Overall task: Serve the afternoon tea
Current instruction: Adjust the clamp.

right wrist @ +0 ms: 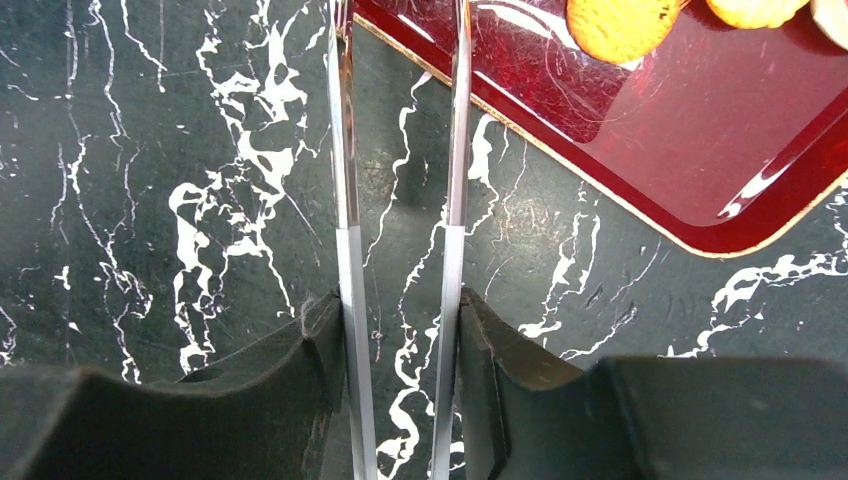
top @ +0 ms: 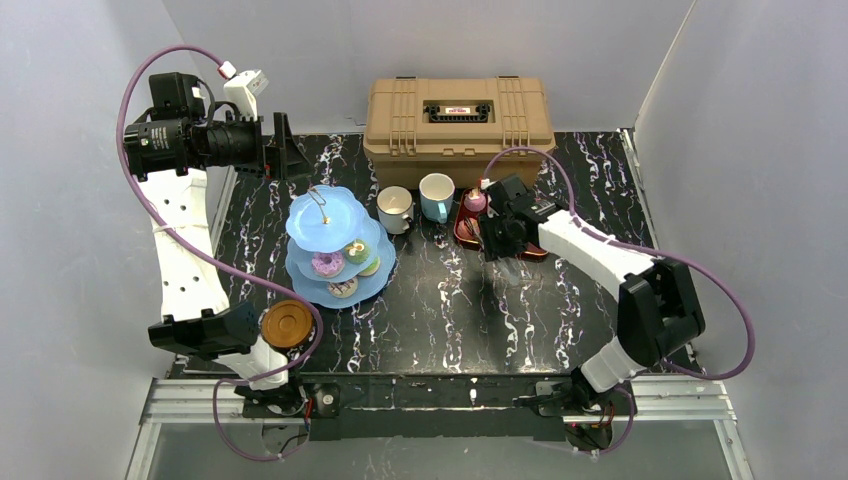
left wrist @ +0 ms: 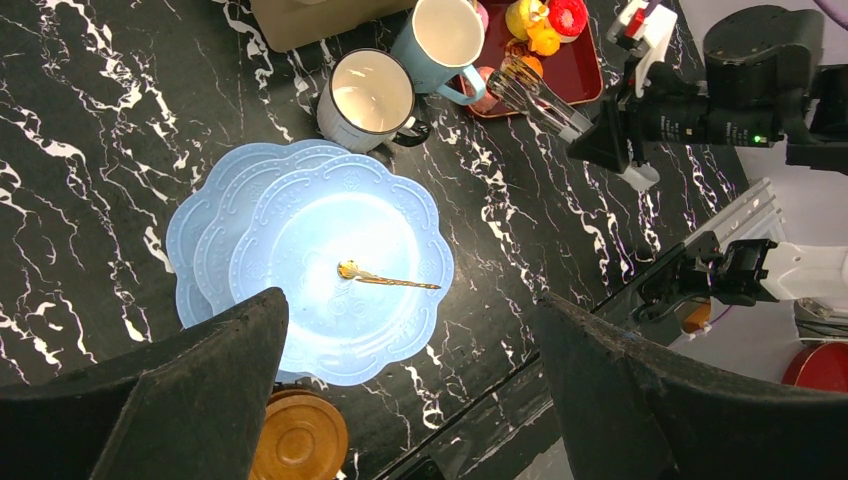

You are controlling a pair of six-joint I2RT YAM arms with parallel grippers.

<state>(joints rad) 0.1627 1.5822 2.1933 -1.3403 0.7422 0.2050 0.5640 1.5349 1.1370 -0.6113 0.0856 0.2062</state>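
The light-blue three-tier cake stand (top: 335,245) stands left of centre with toy donuts (top: 327,264) on its lower tiers. In the left wrist view its top tier (left wrist: 340,270) lies far below my open, empty left gripper (left wrist: 408,300), held high at the back left (top: 290,155). A white mug (top: 394,208) and a light-blue mug (top: 436,195) stand to the right of the stand. Brown saucers (top: 286,324) sit stacked near the left arm's base. My right gripper (right wrist: 400,320) is shut on the metal tongs (right wrist: 345,150), pressing both blades, beside the dark-red tray (right wrist: 720,130) with toy cakes (left wrist: 545,20).
A tan toolbox (top: 458,115), lid shut, sits at the back centre behind the mugs. The dark-red tray (top: 470,228) lies right of the light-blue mug. Grey walls close the table on three sides. The tongs' tips point toward the tray's corner.
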